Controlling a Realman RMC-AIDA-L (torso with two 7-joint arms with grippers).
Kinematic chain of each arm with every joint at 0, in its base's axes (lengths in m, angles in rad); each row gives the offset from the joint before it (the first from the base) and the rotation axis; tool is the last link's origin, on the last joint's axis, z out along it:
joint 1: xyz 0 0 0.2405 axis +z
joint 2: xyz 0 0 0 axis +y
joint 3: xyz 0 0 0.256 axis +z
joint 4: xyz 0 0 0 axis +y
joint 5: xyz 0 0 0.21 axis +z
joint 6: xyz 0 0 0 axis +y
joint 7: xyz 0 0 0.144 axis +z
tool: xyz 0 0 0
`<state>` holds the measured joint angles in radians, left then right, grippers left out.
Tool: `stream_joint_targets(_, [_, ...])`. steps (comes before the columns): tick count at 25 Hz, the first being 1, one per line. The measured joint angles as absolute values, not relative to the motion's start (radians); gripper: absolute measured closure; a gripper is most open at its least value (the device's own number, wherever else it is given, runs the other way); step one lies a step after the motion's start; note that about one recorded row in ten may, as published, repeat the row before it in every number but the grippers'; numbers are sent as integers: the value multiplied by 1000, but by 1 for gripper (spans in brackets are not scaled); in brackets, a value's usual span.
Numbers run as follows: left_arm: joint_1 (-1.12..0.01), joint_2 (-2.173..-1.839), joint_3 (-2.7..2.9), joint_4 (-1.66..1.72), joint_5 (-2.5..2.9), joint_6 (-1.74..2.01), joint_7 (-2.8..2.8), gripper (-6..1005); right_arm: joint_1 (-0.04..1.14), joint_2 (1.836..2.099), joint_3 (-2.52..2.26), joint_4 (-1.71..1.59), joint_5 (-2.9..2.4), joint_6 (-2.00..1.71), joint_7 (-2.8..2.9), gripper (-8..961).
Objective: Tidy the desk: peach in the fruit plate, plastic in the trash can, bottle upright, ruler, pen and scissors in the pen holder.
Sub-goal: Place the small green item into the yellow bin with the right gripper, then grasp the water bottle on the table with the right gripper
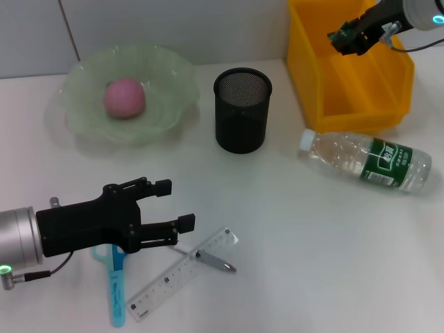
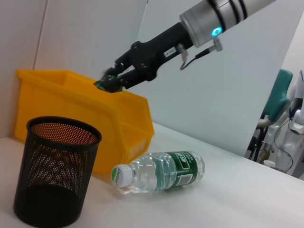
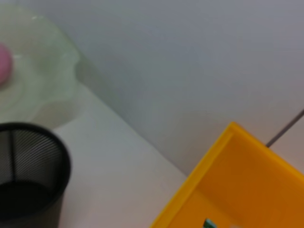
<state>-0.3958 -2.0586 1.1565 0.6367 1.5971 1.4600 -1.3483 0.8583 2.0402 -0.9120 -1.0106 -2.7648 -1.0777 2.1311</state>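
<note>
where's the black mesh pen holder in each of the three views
Head view: pen holder stands upright mid-table, between the green fruit plate and the yellow bin.
Left wrist view: lower left corner, in front of the bin.
Right wrist view: lower left corner, partly cut off.
Shared landmark: the yellow bin, in all three.

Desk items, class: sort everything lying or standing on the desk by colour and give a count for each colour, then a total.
Pink: 1, peach
Green: 1, fruit plate
Black: 1, pen holder
Yellow: 1, trash can
Clear: 2, bottle, ruler
Blue: 1, scissors
Silver: 1, pen
Total: 8
</note>
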Motion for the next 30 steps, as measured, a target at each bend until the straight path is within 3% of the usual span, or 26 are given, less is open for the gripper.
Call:
stream_joint_targets(3, [-396,-2059,1157,637,1598,1460,-1348,137,859,2041,-912,-988,-2747,-1049,2136,726])
stream_joint_targets(9, [-397,-2059,1157,637,1603,1462,-1348,137,855,2046,-911,-992,-2732,-1045,2137,490])
stream_joint_targets(11, [-397,-2057,1157,637,1603,1463,-1348,137,851,2047,-910,-996,-2730,-1044,2141,310])
stream_joint_targets(18, [-397,-2054,1157,640,1603,1467,-1348,136,810,2047,-909,-1124,-2667,-1159,2150,309])
stream_joint_targets(21, [-396,-2052,1157,641,1603,1472,-1348,136,784,2017,-895,-1254,-2568,-1386,2157,306])
stream_joint_targets(26, [-396,-2051,1157,644,1602,1479,-1348,136,793,1989,-836,-1357,-2571,-1695,2162,301])
stream_joint_targets(30, [-396,-2050,1156,640,1599,1480,-1348,136,800,1984,-838,-1366,-2634,-1770,2159,297])
